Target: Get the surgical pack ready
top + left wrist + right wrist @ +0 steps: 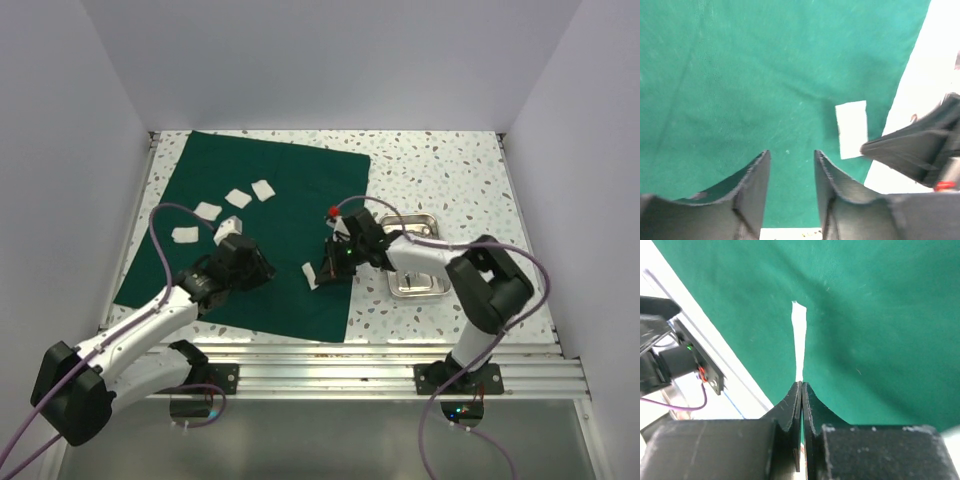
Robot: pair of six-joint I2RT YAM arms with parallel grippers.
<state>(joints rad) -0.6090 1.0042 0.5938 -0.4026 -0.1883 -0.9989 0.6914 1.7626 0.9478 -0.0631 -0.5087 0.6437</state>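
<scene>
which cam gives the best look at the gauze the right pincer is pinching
Left wrist: the gauze square shows its flat face against the green drape. Right wrist sees it only edge-on, a thin strip in the shut right pincer. Top external shows a small white scrap.

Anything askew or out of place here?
The green drape lies skewed on the table. Several gauze squares sit scattered on its far-left part; another gauze piece stands edge-on, pinched in the right claw.

Matt dark-green cloth drape (280, 190), lightly creased; white matt gauze (238, 198); glossy steel tray (418, 284); smooth speckled stone-look table (440, 165).
</scene>
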